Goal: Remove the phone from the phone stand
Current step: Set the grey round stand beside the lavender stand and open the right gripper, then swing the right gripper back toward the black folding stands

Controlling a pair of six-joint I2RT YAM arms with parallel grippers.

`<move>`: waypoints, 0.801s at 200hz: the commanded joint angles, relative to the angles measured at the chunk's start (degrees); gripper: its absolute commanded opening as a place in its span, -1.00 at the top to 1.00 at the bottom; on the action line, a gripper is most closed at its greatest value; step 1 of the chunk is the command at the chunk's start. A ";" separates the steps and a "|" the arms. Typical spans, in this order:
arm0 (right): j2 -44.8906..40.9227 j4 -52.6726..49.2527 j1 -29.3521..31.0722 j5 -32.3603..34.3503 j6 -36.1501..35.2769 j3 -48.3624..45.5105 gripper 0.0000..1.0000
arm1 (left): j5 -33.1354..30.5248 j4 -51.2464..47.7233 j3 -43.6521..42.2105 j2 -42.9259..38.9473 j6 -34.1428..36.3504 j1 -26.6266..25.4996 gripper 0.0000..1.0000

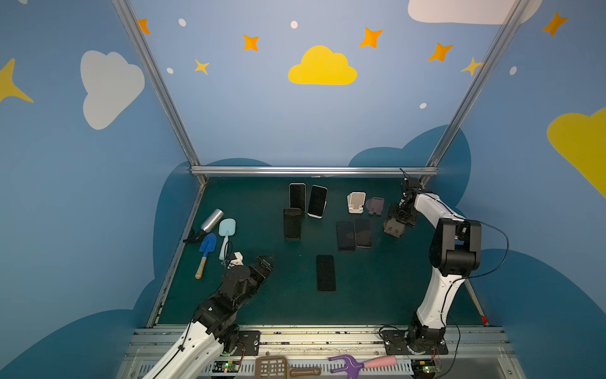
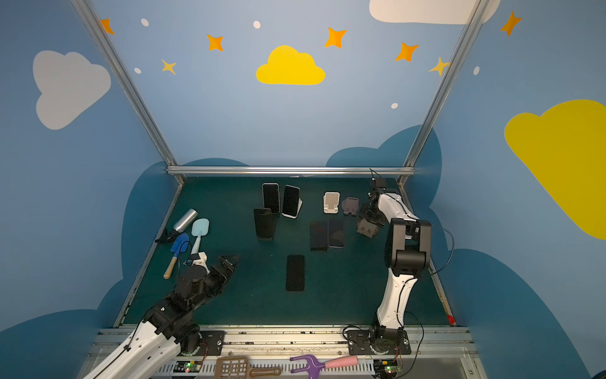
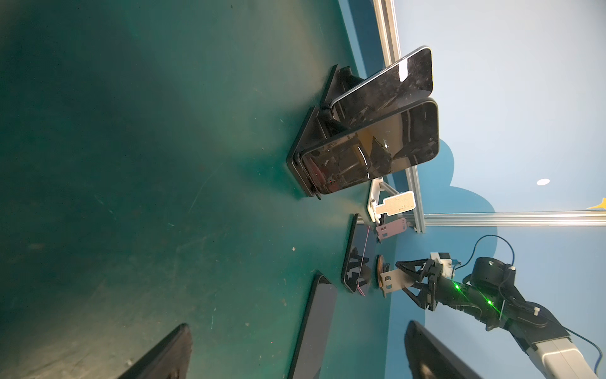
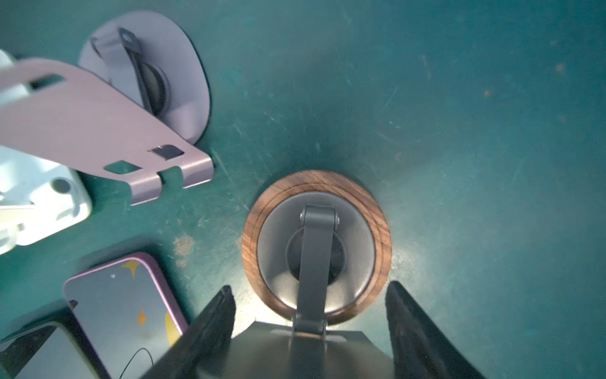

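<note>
right gripper (image 4: 310, 286) clamps the wood-based stand (image 4: 316, 180) at the mat's (image 1: 377, 288) right edge; left gripper (image 1: 267, 259) hangs open near the front left. a phone (image 1: 317, 200) leans in a white stand (image 2: 298, 209) at rear centre.

Blue cloud-painted walls (image 1: 262, 124), green tabletop (image 1: 377, 288)

No legible text, no brands, no numbers, no signs

Left arm low, stretched forward; left gripper (image 1: 267, 260) jaws spread. Right arm bent over, right gripper (image 4: 310, 292) pointing down, clamped on phone stand (image 4: 316, 249).
</note>
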 commanded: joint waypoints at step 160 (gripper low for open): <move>-24.43 -3.66 9.33 11.07 4.70 -7.37 -0.71 | -2.61 -5.93 2.16 -4.88 2.71 -0.04 -1.00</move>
